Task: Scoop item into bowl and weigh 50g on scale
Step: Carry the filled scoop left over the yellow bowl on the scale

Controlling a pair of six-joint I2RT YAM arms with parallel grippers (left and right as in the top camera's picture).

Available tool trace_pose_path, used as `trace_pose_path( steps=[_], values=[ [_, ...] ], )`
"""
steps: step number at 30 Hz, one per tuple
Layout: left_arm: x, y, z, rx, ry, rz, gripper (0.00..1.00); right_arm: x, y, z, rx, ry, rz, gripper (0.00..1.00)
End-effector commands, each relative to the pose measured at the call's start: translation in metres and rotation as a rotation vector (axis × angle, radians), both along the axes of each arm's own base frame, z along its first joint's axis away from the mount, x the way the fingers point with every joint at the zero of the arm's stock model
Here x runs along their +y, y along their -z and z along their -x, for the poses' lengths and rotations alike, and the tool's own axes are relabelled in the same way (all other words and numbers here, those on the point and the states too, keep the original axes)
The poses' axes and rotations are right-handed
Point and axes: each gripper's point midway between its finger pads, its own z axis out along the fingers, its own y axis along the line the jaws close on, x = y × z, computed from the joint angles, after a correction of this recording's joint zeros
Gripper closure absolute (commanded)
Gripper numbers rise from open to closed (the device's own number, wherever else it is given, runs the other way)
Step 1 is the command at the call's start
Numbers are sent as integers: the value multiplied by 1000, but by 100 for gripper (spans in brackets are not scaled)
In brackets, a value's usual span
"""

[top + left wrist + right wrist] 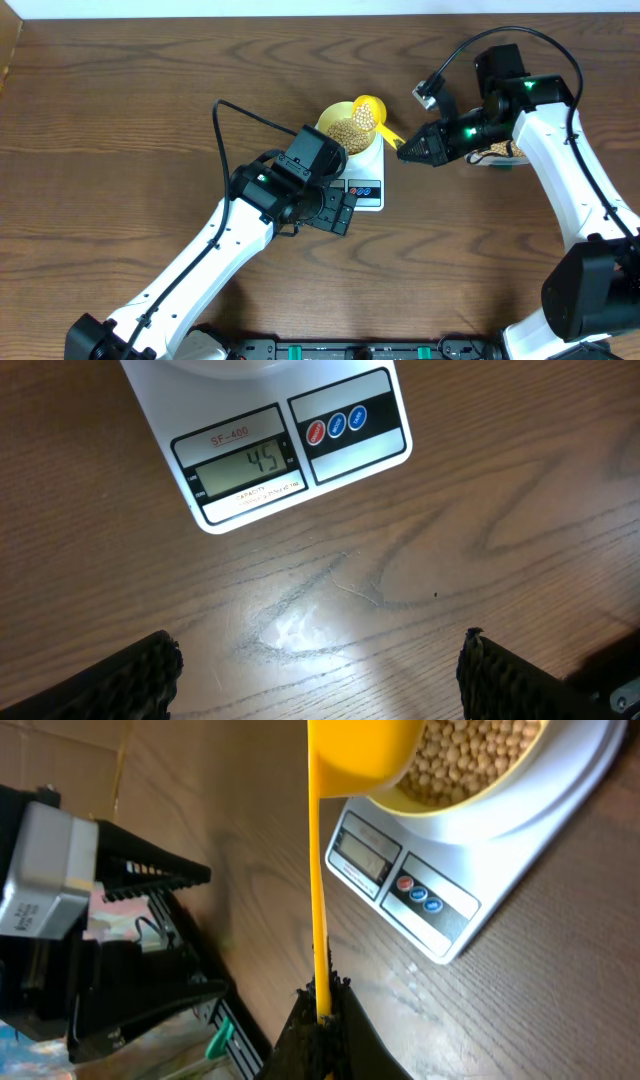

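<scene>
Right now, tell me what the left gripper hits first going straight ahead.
Probably the bare table, just short of the scale, whose display front lies ahead between the open fingers of the left gripper. It seems pitched downward, so the table should come first; depth is unclear.

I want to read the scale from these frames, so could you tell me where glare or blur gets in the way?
Left wrist: on the scale the display is sharp, reading 45; glare lies only on the bare table below. Right wrist: the display is slanted and pale, digits unreadable, beside the yellow scoop. Overhead: the left gripper covers the display.
</scene>
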Motion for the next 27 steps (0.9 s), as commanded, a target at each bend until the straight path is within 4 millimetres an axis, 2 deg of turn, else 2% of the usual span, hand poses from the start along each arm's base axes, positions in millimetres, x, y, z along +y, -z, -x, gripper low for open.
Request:
trace_pose_path(
  steps=[1, 10, 17, 27],
  values=[
    [1, -5, -1, -27, 16, -5, 9, 4, -4, -1, -35, -35, 3, 99],
    [1, -5, -1, -27, 16, -5, 9, 5, 7, 2, -58, -67, 91, 99],
    [1, -5, -1, -27, 16, -5, 9, 15, 14, 8, -82, -111, 150, 99],
    [1, -5, -1, -27, 16, -5, 10, 11, 17, -6, -131, -84, 190, 99]
  ],
)
